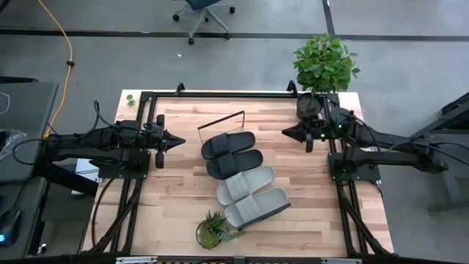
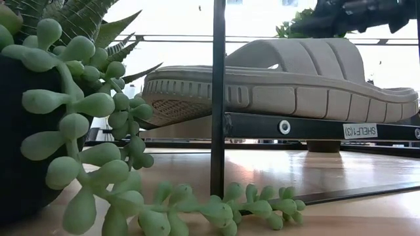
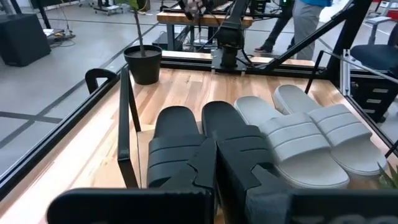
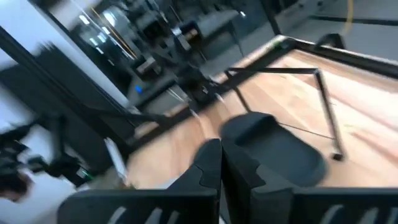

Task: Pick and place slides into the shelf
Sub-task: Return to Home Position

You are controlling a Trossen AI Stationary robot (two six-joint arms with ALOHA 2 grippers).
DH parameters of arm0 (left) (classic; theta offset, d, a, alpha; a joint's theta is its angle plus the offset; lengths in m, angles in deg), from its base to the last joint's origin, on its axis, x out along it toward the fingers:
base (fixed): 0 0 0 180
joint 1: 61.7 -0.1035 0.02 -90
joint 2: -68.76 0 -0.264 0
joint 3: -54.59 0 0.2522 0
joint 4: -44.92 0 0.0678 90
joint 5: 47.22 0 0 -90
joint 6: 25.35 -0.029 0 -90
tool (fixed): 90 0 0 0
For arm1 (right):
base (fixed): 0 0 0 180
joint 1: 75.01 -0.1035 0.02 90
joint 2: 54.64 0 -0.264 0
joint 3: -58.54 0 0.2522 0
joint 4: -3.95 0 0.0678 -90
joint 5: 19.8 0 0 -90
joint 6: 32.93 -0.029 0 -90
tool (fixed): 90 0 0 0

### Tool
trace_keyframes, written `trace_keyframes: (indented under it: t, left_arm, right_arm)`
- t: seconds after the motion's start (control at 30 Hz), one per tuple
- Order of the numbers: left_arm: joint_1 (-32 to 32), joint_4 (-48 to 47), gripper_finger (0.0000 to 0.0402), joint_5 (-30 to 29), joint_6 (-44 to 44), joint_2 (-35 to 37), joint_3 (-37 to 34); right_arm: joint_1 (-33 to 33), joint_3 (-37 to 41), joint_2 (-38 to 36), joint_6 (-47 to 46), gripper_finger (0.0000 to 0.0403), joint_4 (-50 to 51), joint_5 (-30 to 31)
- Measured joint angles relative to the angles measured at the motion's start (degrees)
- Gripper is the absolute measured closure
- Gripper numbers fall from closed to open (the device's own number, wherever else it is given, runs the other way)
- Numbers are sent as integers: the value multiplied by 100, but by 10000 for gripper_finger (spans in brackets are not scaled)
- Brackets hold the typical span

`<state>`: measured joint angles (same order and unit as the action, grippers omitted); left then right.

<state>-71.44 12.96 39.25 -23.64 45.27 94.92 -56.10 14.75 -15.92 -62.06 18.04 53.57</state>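
The 4 rubber slide sandals (image 1: 246, 184), 2 black and 2 light grey, lie lengthwise on the rod-framed light-wood shelf (image 2: 308, 126) between the clenched, empty left gripper (image 1: 176, 141) and right gripper (image 1: 287, 132), touching neither.

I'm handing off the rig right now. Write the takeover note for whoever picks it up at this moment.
Grippers: left gripper shut and empty, left of the slides; right gripper shut and empty, to their right.
Things: two black slides and two grey slides lie side by side on the shelf.
Done: all four placed.
Left: probably only parking both arms.
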Motion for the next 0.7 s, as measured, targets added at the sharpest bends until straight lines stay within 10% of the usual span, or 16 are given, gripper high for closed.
trace_keyframes:
  t: [0.3, 0.7]
  left_arm:
    - [0, 664, 401, -236, 358, 7, -479]
    - [4, 3423, 401, 101, 689, 20, -1861]
  right_arm:
    - [-116, 1367, -226, -1078, 403, -2007, 1]
    - [-116, 1703, -995, -1440, 403, -2241, 230]
